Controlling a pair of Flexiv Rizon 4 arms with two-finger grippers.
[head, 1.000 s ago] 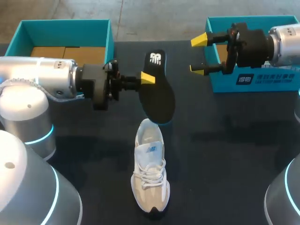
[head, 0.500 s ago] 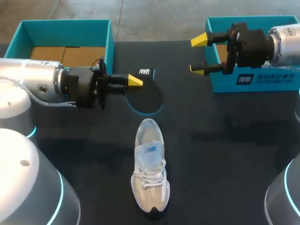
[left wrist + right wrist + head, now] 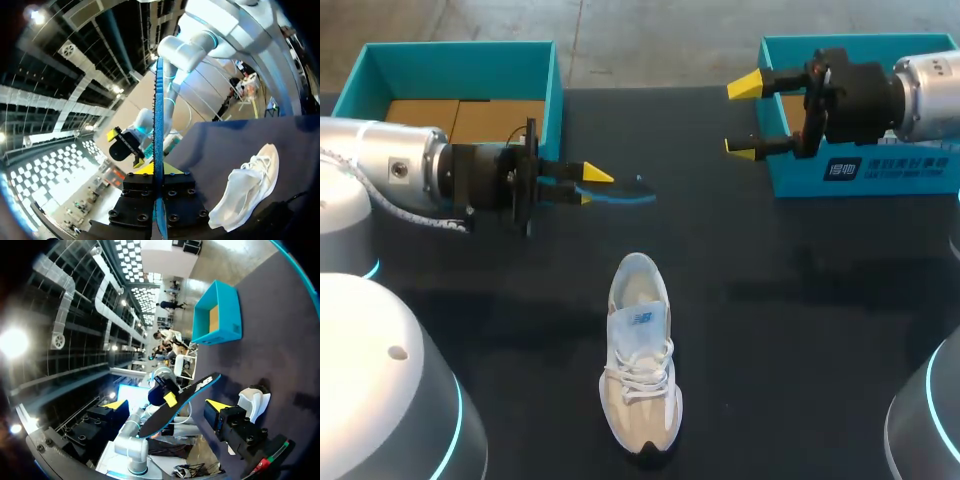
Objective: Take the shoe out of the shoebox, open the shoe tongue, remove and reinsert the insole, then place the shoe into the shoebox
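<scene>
A white lace-up shoe [image 3: 642, 365] lies on the dark table, toe toward the front edge, and shows beside the left fingers in the left wrist view [image 3: 247, 185]. My left gripper [image 3: 584, 180] hovers left of centre, shut on the black insole [image 3: 620, 196], which is held steeply tilted and seen edge-on by its blue rim. In the left wrist view the insole [image 3: 158, 115] stands as a thin blue line between the fingers. My right gripper [image 3: 744, 116] hangs open and empty at the back right. From the right wrist, the insole [image 3: 180, 405] and shoe [image 3: 255, 400] lie ahead.
A teal shoebox [image 3: 552, 75] with a cardboard floor stands at the back left, just behind the left gripper. A second teal box [image 3: 865, 170] sits at the back right under the right arm. The shoe lies in open tabletop.
My left arm drew back to the left and rolled the insole from face-on to edge-on and steeply tilted, away from above the shoe's heel. The right arm and shoe stayed still.
</scene>
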